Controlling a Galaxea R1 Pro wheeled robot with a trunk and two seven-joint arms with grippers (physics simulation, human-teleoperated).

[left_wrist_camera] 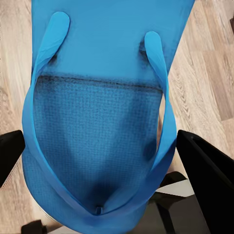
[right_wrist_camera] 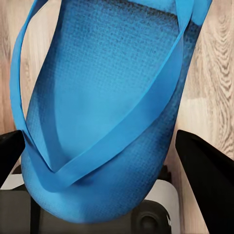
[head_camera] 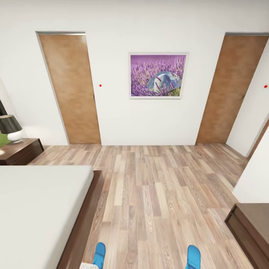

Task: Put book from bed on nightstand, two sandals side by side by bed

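Each arm's fingers [left_wrist_camera: 204, 170] hold a blue sandal [left_wrist_camera: 97, 122]; bed [head_camera: 41, 209] at left, cabinet [head_camera: 250, 224] right, open floor [head_camera: 157, 194] between.

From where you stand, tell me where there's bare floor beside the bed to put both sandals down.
The wood floor lies bare between the bed frame and the dark cabinet, back to the doors. The strip along the frame has room for both. The tighter spot is by the nightstand. A sandal sits between each gripper's fingers: left, right.
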